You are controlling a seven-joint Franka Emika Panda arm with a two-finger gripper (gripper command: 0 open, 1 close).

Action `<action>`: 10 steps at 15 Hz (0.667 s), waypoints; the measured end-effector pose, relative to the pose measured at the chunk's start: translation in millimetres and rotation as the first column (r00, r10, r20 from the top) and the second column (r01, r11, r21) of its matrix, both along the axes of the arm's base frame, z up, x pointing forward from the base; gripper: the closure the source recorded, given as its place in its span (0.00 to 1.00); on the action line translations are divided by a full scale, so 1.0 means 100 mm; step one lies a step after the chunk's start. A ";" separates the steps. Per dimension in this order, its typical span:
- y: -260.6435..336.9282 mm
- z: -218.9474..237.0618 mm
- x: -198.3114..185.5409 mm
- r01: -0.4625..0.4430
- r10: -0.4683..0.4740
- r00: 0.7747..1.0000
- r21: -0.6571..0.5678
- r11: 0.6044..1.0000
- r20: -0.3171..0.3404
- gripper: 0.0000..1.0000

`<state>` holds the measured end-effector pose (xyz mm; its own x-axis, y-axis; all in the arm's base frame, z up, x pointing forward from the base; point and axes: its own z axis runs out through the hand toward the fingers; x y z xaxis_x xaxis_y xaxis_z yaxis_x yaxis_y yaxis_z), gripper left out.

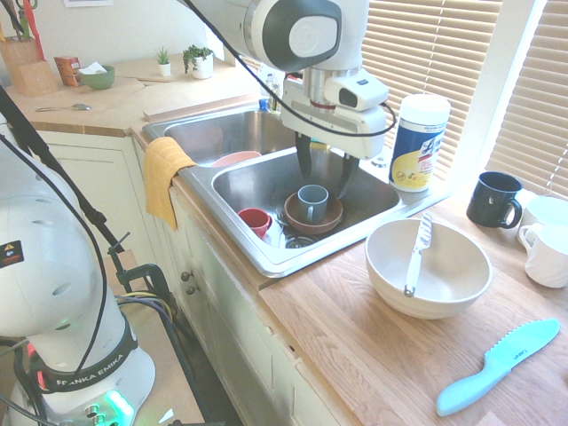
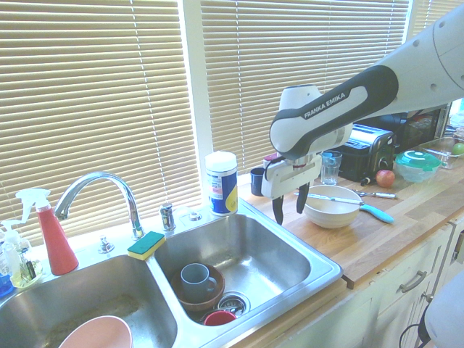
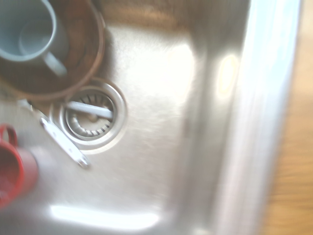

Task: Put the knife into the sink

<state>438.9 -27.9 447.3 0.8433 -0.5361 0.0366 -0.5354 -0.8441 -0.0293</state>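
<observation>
I see the small slim knife [image 1: 415, 256] with its white handle and silvery blade lying slanted inside the wide cream bowl [image 1: 429, 267], handle low against the bowl's inner wall and blade tip propped up on the far rim; in the second exterior view it shows as a thin pale bar [image 2: 334, 199] across the top of that bowl [image 2: 332, 206]. The bowl stands on the wooden table [image 1: 373, 355], just beside the edge of the double-basin stainless steel sink [image 1: 266, 191], so the knife is not yet in the sink. My jaws [image 1: 324, 170] hang empty and spread wide, pointing straight down above the sink's basin nearest the bowl, well clear of everything under them; the second exterior view shows them [image 2: 288, 205] over the sink's rim [image 2: 319, 264] on the bowl side. Below, in that basin, a grey mug [image 1: 311, 202] sits in a brown bowl [image 1: 312, 216], with a small red cup [image 1: 256, 221] next to it; the wrist view shows the drain strainer [image 3: 90, 116] with some slim silvery utensil lying across it, too blurred to name. A white tub of wipes with a yellow label [image 1: 419, 142] stands at the sink's back corner, a dark mug [image 1: 493, 199] beyond the cream bowl, and a larger light blue serrated knife [image 1: 500, 366] lies near the table's front edge, well apart from the bowl.
</observation>
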 end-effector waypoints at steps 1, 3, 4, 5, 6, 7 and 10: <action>-0.21 0.13 0.01 -0.056 0.056 0.998 0.003 0.998 -0.011 0.00; -0.67 0.30 -0.02 -0.162 0.162 0.986 0.026 0.987 -0.036 0.00; -0.88 0.35 -0.04 -0.199 0.201 0.979 0.039 0.979 -0.044 0.00; -1.09 0.39 -0.05 -0.219 0.221 0.974 0.044 0.975 -0.050 0.00; -1.27 0.38 -0.04 -0.226 0.228 0.972 0.041 0.973 -0.057 0.00; -1.40 0.34 -0.04 -0.223 0.226 0.972 0.037 0.974 -0.067 0.00; -1.70 0.13 -0.07 -0.200 0.202 0.974 0.037 0.979 -0.098 0.00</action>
